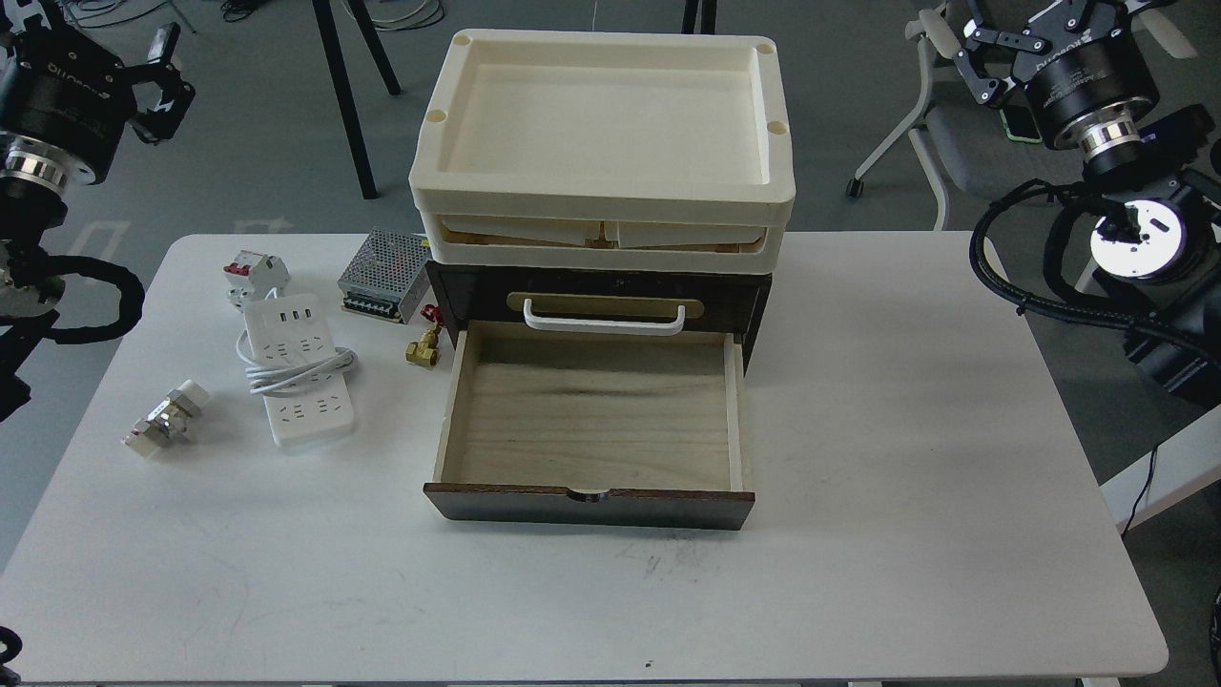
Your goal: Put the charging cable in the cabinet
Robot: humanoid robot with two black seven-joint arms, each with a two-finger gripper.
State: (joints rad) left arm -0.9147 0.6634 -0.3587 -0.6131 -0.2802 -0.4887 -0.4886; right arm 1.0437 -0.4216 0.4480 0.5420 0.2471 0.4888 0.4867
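Observation:
The charging cable (296, 374), a white power strip with its cord coiled around the middle, lies on the table left of the cabinet (739, 301). The cabinet's pale wood drawer (591, 410) is pulled out toward me and holds nothing. A white handle (604, 320) sits on the dark front above it, and cream trays (601, 124) are stacked on top. My left gripper (172, 81) hangs high at the far left, open and holding nothing, well away from the cable. My right gripper (968, 57) is raised at the far right, open and holding nothing.
A grey mesh power supply (383, 275) and a brass valve (423, 348) lie between cable and cabinet, a white-and-red circuit breaker behind the cable. A small metal fitting (167, 420) sits near the left edge of the white table (906, 477). A chair (944, 143) stands behind on the right.

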